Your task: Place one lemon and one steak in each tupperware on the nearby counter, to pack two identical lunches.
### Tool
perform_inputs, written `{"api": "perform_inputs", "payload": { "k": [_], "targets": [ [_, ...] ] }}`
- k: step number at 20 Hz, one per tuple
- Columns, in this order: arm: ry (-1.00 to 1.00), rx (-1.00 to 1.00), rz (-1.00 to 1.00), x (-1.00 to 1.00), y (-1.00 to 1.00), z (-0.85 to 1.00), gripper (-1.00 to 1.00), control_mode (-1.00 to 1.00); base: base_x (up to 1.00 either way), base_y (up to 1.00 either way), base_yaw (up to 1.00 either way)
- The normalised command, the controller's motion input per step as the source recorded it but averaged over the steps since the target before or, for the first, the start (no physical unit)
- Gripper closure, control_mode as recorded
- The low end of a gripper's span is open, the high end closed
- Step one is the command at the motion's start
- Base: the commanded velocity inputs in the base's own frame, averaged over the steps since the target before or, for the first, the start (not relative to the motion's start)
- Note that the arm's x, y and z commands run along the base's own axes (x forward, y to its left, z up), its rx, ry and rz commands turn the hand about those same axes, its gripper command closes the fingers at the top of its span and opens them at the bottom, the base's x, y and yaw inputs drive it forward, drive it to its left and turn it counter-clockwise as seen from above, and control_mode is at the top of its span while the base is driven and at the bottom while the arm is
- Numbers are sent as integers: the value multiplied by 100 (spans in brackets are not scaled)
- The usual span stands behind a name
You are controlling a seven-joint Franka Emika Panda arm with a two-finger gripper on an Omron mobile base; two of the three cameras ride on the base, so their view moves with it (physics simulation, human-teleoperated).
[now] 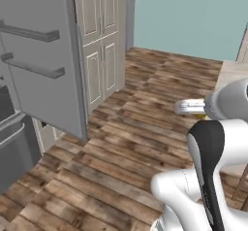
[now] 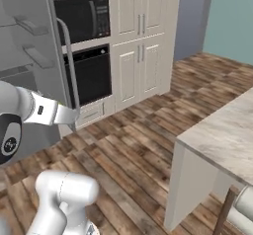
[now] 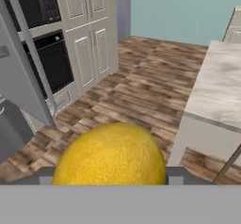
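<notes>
Lemon (image 3: 111, 153) — bright yellow, roundish, finely pebbled skin, clamped between dark tool (image 3: 111, 176) fingertips at both sides, held above wood floor. Table (image 3: 217, 84) — pale veined marble top, bare, off to right, well apart from lemon.

Marble counter (image 2: 222, 135) at right, oven (image 2: 91, 76), wood floor (image 2: 133, 150)
</notes>
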Motion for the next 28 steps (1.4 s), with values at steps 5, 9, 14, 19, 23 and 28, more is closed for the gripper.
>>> {"api": "perform_inputs", "payload": {
  "k": [5,9,14,19,23,28],
  "targets": [
    [0,0,0,0,0,0,100,100,12,7,-30],
    [0,0,0,0,0,0,100,100,29,25,-23],
    [0,0,0,0,0,0,100,100,52,26,-17],
    [0,0,0,0,0,0,100,100,73,3,-13],
    [0,0,0,0,0,0,100,100,73,0,-13],
    [0,0,0,0,0,0,100,100,76,0,-13]
  ]
}}
